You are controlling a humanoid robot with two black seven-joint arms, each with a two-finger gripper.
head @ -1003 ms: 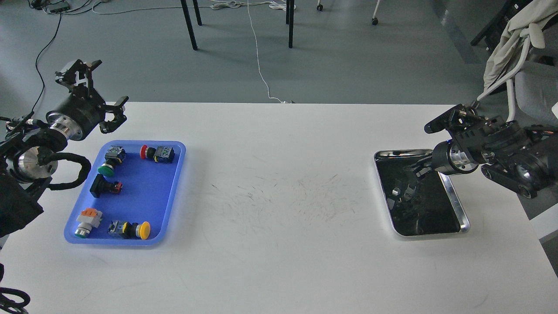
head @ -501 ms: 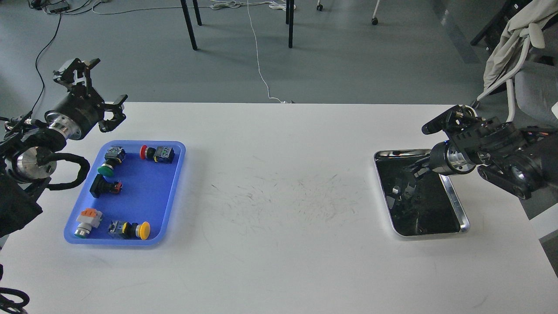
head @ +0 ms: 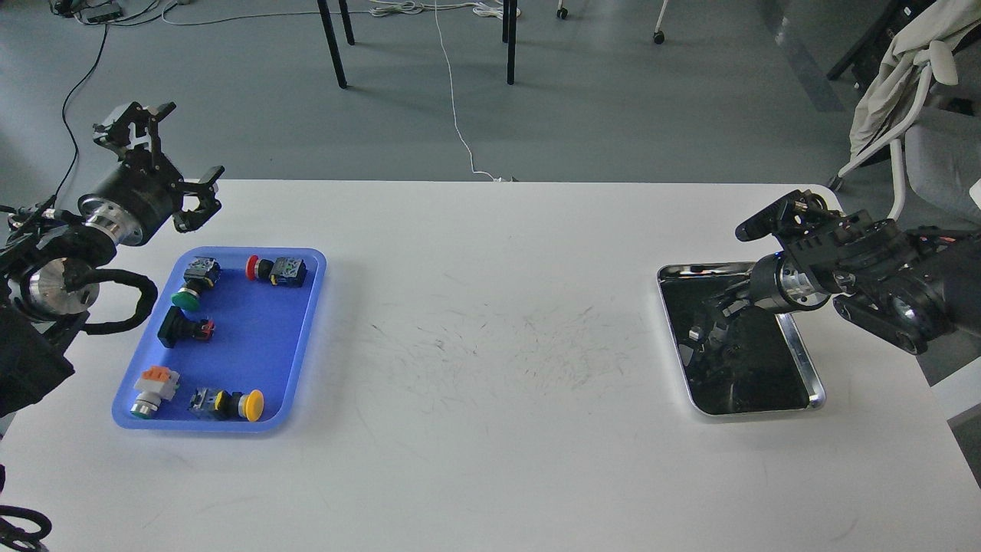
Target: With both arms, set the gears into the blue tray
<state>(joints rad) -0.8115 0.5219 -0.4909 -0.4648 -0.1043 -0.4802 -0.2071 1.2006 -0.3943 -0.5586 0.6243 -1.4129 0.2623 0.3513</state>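
Right arm reaching into the silver tray for a gear, left arm waiting

At the table's ten o'clock the left gripper (head: pixel 165 157) is held out nearly level with fingers spread, just past the twelve o'clock end of the blue tray (head: pixel 306 322), whose long axis runs twelve to six and which holds only push-button switches (head: pixel 276 270); at three o'clock the right gripper (head: pixel 716 314) dips into the silver tray (head: pixel 801 349), its state impossible to tell against the dark inside, where the gears cannot be made out; next, I judge, a fine pinch
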